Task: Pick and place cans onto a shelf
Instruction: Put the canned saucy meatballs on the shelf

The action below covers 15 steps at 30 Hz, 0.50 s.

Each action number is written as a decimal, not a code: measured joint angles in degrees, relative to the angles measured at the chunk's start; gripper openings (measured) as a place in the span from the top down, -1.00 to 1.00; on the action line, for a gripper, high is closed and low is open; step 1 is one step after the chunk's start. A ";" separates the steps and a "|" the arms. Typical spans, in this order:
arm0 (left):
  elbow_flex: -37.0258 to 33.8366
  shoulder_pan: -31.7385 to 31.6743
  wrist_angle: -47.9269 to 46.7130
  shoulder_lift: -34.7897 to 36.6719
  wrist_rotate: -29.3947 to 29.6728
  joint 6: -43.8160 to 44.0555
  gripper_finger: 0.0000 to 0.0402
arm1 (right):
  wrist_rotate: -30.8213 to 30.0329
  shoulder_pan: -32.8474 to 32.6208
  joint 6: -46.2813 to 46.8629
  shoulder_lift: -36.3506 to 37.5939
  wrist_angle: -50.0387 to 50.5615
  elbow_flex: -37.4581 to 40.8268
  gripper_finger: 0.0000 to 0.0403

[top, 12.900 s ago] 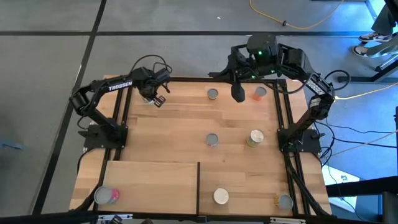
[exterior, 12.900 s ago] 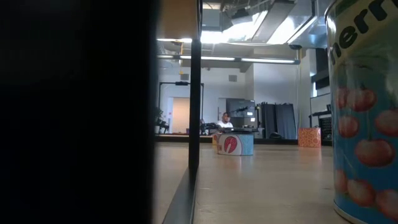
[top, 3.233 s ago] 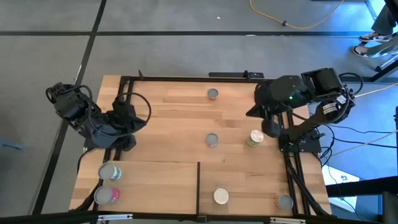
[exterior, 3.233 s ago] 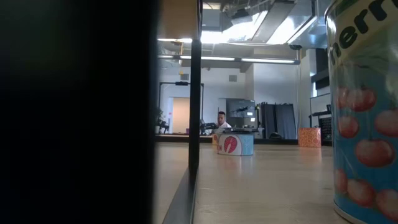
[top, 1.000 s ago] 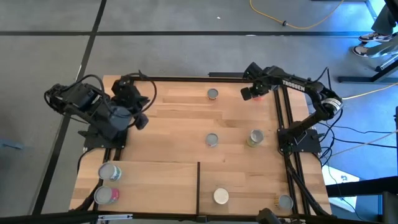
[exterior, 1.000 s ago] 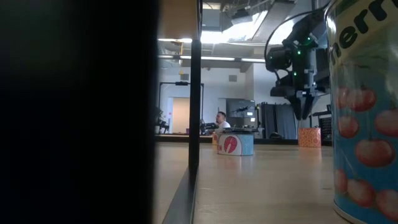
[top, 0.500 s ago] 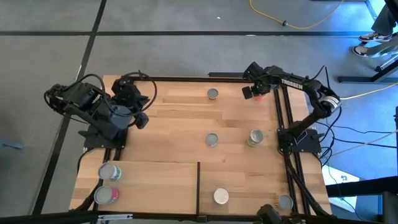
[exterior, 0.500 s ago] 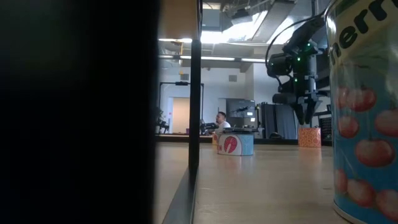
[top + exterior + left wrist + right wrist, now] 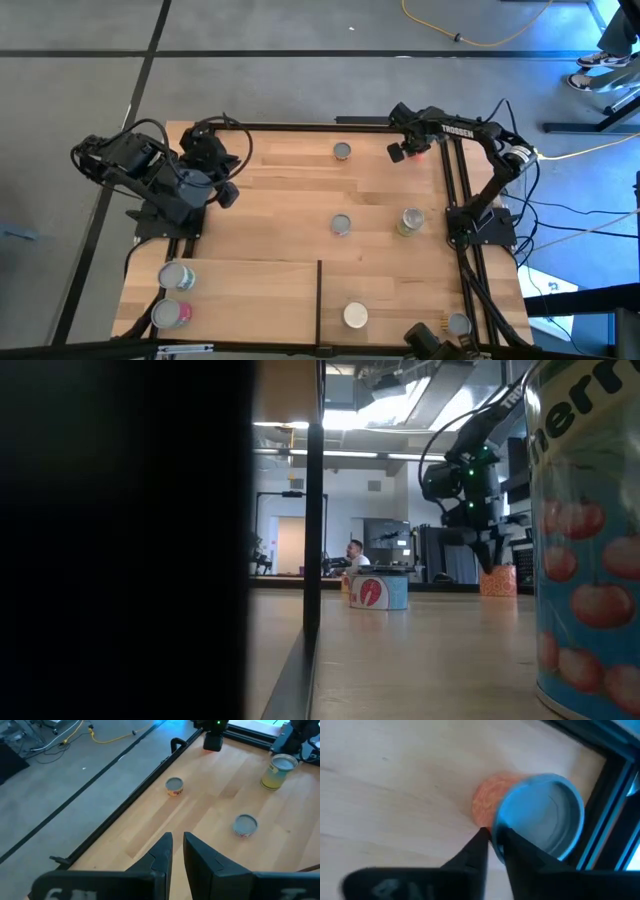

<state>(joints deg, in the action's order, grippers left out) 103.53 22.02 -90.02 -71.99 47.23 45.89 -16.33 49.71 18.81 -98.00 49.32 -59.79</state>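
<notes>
Shelf, nearest: the shelf (image 9: 250,290) lies in the near left part of the table (image 9: 290,190), with two cans on its left end, a silver-topped one (image 9: 175,275) and a pink-sided one (image 9: 170,314)
Near loose cans: a white-topped can (image 9: 355,316) and a grey-topped can (image 9: 458,323) stand on the tabletop just right of the shelf
Middle cans: a low silver can (image 9: 341,225) at the centre, and a taller yellow-green can (image 9: 410,221) to its right
Left gripper: the left gripper (image 9: 226,194) waits above the table's left edge, its fingers drawn to a thin slit and holding nothing
Far cans: a small silver can (image 9: 342,151) by the far rail, and the orange can (image 9: 420,149) in the far right corner
Right gripper: the right gripper (image 9: 398,152) hangs just beside the orange can; the wrist view shows its fingertips (image 9: 482,837) pinched nearly together at the can's rim, not around its body
Step in hand: picking the orange can, I judge
Doing it well: spread the fingers wider than the can, centre them over its top, and come down until they straddle the sides before closing
Risk: the frame rail stands close behind the can, so a nudge could push or tip it
</notes>
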 joint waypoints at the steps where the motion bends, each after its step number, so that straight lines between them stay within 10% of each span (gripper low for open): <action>1: 0.00 0.00 0.01 0.00 -0.03 0.00 0.81 | -0.10 0.00 -1.06 -0.01 -0.28 0.00 0.85; 15: 0.00 0.00 0.00 0.00 -1.74 0.02 0.81 | 2.03 -5.15 -7.75 3.84 7.52 -7.17 0.97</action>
<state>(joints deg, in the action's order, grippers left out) 103.53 22.02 -90.02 -71.99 45.50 45.91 -14.30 44.57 11.06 -94.16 56.84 -66.96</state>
